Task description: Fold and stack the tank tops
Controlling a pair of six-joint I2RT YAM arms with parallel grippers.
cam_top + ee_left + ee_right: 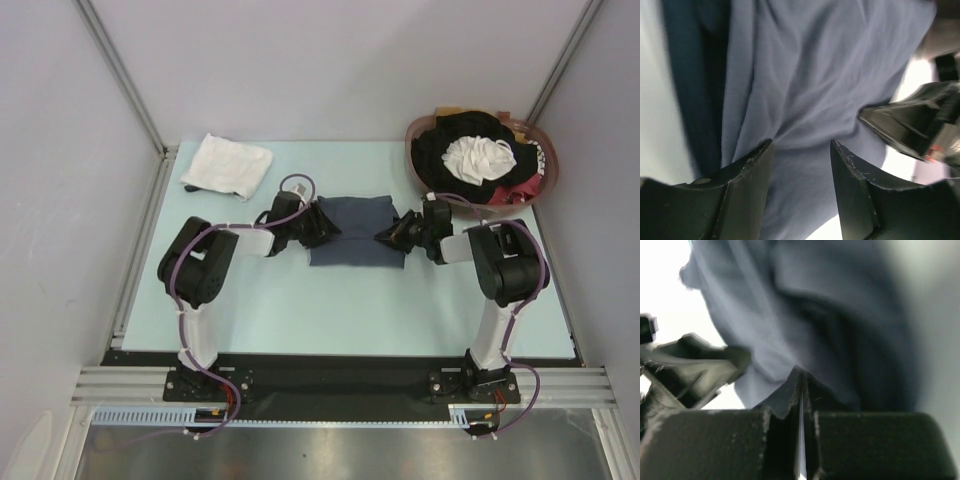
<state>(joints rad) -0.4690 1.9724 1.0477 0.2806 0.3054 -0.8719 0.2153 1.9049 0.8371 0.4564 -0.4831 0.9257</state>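
The grey-blue top lay flat mid-desk, nearer the far edge of the desk. The white top sat folded at the far left corner. The right tool was pressed together, apparently pinching the cloth's right edge. The left tool stood spread over the left edge, gripping nothing. A lift now would likely drag one side alone and skew the fold, or the thin pinch might slip. A basket of clothes occupied the far right corner.
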